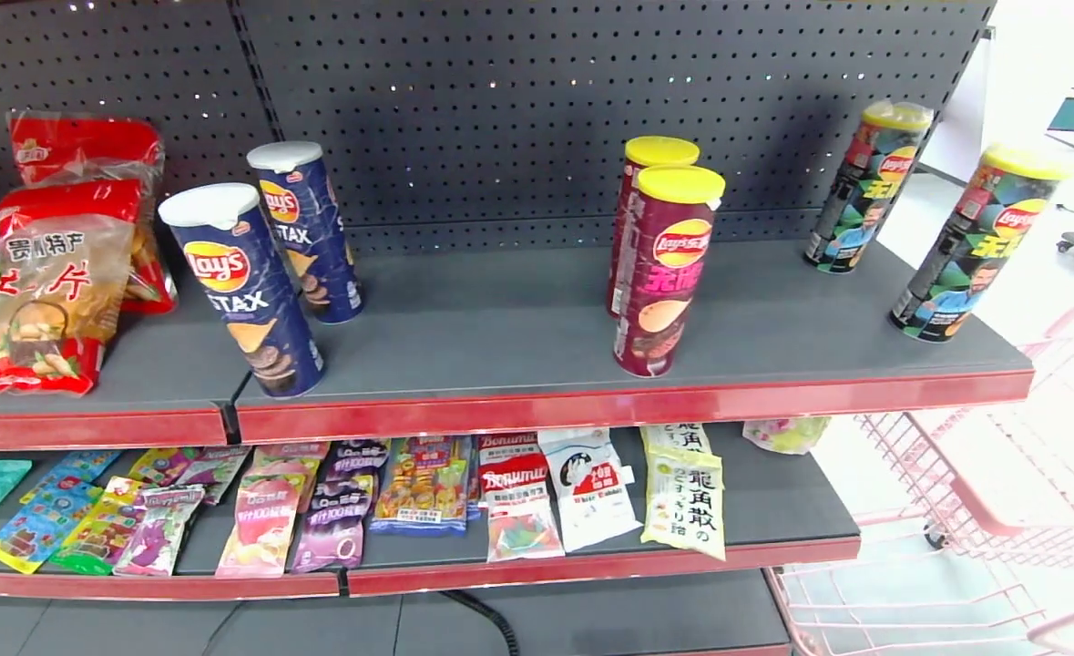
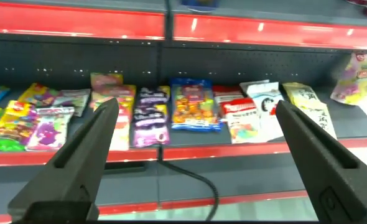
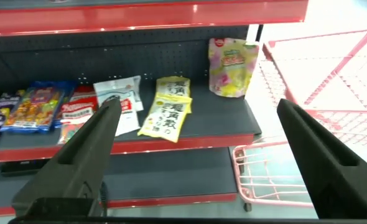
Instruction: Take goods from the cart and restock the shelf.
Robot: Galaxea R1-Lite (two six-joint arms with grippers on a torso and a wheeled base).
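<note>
A pink wire cart (image 1: pixel 1001 510) stands to the right of the shelf, and its basket (image 3: pixel 333 74) is seen beside the lower shelf's end. The upper shelf (image 1: pixel 537 310) holds two blue chip cans (image 1: pixel 245 292), two maroon cans (image 1: pixel 669 273) and two black patterned cans (image 1: pixel 978 246). My left gripper (image 2: pixel 196 106) is open and holds nothing, facing the candy packets (image 2: pixel 190 106) on the lower shelf. My right gripper (image 3: pixel 199 104) is open and holds nothing, facing that shelf's right end, where a pale flowery pouch (image 3: pixel 232 65) leans on the back wall.
Red snack bags (image 1: pixel 54 282) stand at the upper shelf's left end. Several flat packets (image 1: pixel 345 501) lie in a row along the lower shelf (image 1: pixel 773 510). A black cable (image 2: pixel 196 180) hangs below it. Bare shelf top lies between the blue and maroon cans.
</note>
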